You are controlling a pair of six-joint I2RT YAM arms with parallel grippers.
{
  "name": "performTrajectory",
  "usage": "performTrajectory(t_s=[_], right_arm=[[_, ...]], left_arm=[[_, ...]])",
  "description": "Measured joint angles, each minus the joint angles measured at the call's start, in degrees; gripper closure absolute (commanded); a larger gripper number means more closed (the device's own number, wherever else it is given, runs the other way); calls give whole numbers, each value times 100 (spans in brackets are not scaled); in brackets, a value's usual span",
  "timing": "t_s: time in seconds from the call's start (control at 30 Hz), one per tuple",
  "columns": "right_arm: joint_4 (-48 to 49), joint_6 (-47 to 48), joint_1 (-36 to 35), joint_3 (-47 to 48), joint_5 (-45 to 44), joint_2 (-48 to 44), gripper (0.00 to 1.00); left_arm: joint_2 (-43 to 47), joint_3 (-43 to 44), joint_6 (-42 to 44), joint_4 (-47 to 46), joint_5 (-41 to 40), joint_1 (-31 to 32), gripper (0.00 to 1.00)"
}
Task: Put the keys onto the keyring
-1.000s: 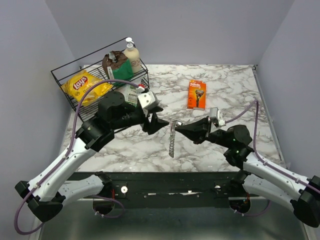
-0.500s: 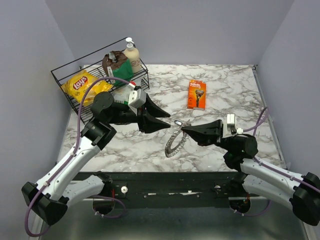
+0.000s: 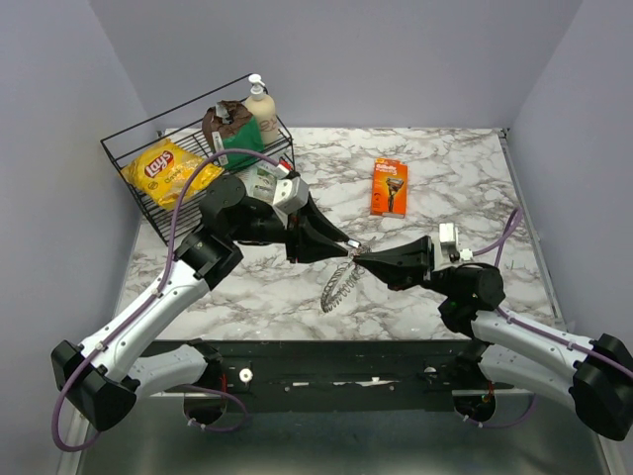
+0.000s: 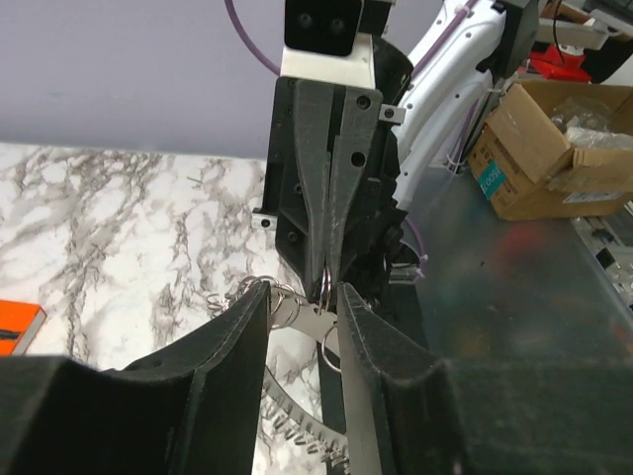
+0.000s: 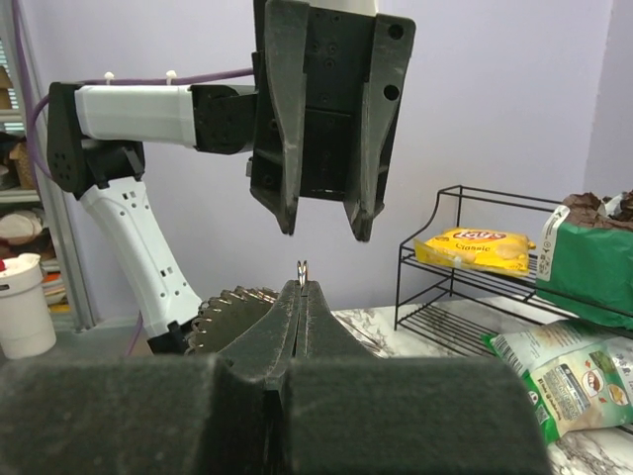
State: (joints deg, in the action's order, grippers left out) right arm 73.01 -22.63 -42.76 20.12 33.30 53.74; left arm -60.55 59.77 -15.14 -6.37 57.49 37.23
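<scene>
Above table (image 3: 465,198) centre | keyring (image 3: 339,282) pinched tight at top by right gripper (image 3: 358,260) | left gripper (image 3: 346,243) narrowly parted astride same spot | bare marble right; basket (image 3: 148,203) far left

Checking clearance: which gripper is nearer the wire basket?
Left. The left gripper sits just off the near right corner of the wire basket, pointing away from it; the right gripper is farther out, facing it tip to tip, shut on the keyring.
</scene>
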Motion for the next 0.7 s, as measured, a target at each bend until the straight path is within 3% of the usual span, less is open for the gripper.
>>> performTrajectory(t_s=[0.5, 0.6, 0.7], right_arm=[[63, -7, 0, 0, 20, 31, 99], [59, -4, 0, 0, 20, 35, 99], [61, -4, 2, 0, 15, 48, 99]], left_arm=[[-173, 61, 476, 503, -50, 223, 59], [-249, 94, 570, 629, -59, 297, 63], [-271, 142, 621, 723, -70, 315, 75]])
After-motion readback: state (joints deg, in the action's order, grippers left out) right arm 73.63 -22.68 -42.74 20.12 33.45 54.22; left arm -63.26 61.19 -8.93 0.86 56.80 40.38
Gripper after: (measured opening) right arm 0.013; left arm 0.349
